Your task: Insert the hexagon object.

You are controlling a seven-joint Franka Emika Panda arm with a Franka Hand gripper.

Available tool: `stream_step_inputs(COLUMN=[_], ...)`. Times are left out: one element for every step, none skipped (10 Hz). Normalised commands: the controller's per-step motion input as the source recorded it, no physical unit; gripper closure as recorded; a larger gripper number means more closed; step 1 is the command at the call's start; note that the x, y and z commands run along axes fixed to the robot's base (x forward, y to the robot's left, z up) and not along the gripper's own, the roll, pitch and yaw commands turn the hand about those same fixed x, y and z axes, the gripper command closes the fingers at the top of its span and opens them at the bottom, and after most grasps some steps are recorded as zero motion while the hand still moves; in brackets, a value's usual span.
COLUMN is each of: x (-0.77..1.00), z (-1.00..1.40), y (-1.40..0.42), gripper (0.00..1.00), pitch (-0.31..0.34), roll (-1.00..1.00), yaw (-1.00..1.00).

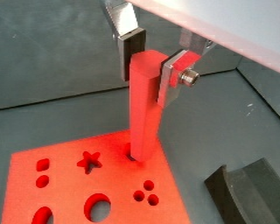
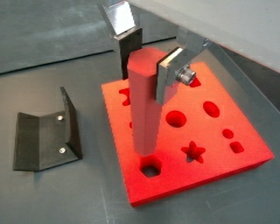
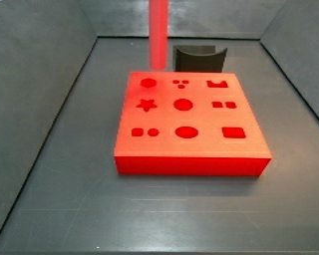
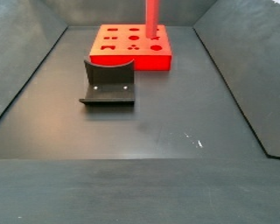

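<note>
My gripper (image 1: 150, 63) is clamped on the top of the hexagon object (image 1: 143, 109), one silver finger (image 2: 171, 70) flat against one face and the dark-padded finger (image 2: 129, 50) against the opposite one; both wrist views show the same grasp. The rod hangs straight down from the claw, upright as far as I can judge.

Directly below the claw, the rod's lower tip hovers above the red block (image 2: 230, 131), slightly off the hexagon hole. In a wrist view the tip (image 2: 149, 163) overlaps the hexagonal opening near the block's corner, but it is still above it and not touching. In a side view the rod (image 3: 159, 32) comes down over the far-corner hole, the claw itself out of frame above.

Out to one side of the claw, well apart from the block, stands the fixture (image 2: 46, 131); it does not bear on this step.

To do this well, I would keep the clamp firm so the rod cannot swing, line the tip up with the hole, and ease straight down along its axis. If it resists, I judge the flats are misaligned: a slight twist about the vertical should help, not more force. The risk is tilting the rod and jamming it against the hole's edge.
</note>
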Motion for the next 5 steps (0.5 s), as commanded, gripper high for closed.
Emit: stream_step_inputs(x=[-0.28,-0.25,-0.15,0.00,0.08], z=[-0.14,-0.14,-0.10,-0.06,-0.09], y=[0.00,0.00,0.00,0.00,-0.03], gripper=[1.00,1.00,1.00,1.00,1.00], pitch=[-0.043,-0.091,-0.114,-0.120,-0.140], roll=[0.00,-0.05,-0.08,-0.10,-0.10], yaw=[-0.40,-0.39,-0.28,-0.06,0.00])
